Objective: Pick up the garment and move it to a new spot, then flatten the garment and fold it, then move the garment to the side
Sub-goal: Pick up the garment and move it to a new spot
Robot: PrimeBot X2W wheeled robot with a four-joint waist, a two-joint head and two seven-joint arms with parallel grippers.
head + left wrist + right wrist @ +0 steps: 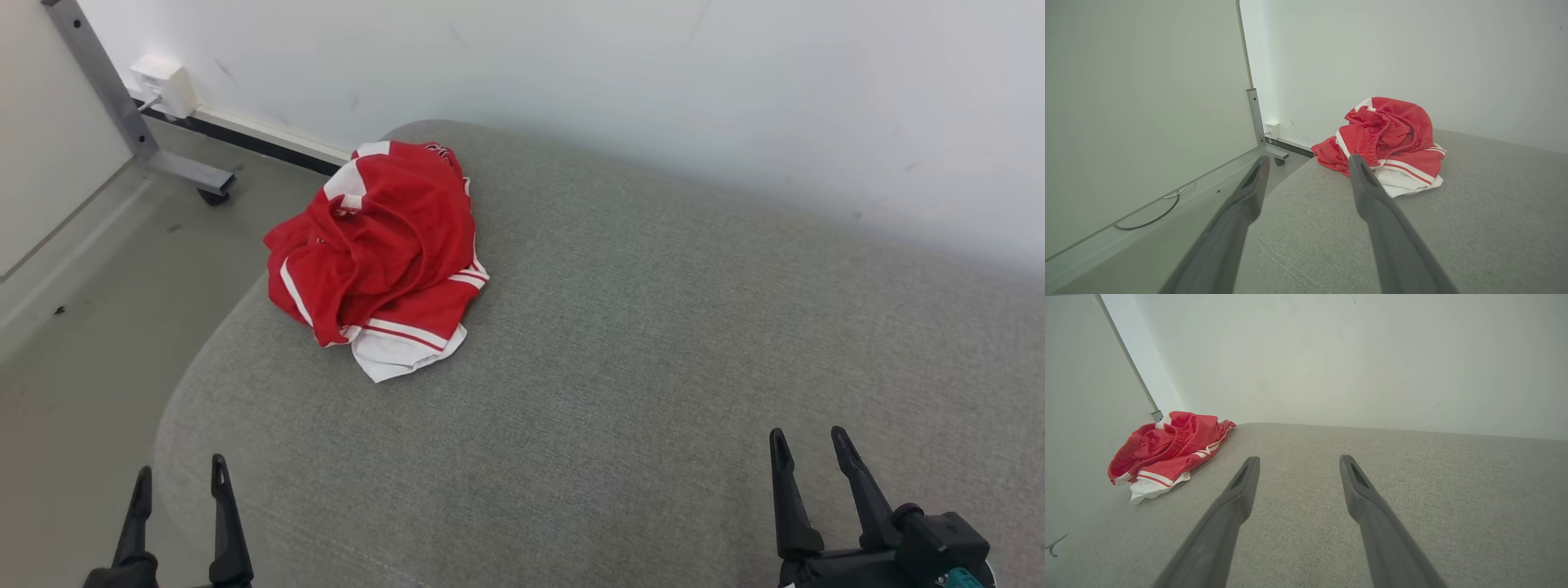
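Across the far-left part of the grey fabric cushion (653,367), close to the wall and reaching the cushion's left edge, the red-and-white garment (380,253) lay in a crumpled heap, not yet lifted. The heap's long axis ran roughly from the wall side toward the robot, with a white hem panel at the near end and red folds bunched above it. Both arms were held low at the near edge of the cushion, well apart from the garment. The left end effector (181,465) had its two fingers spread wide and held nothing. In the left wrist view the garment lay ahead and slightly right of the finger line. The right end effector (807,433) was likewise spread wide and empty, and in the right wrist view the garment sat far off to the left, with bare cushion directly ahead. The left arm was judged the nearer one, needing a forward reach with a slight inward turn. The right arm would have to cross most of the cushion. The near white hem appeared the most accessible point of first contact.
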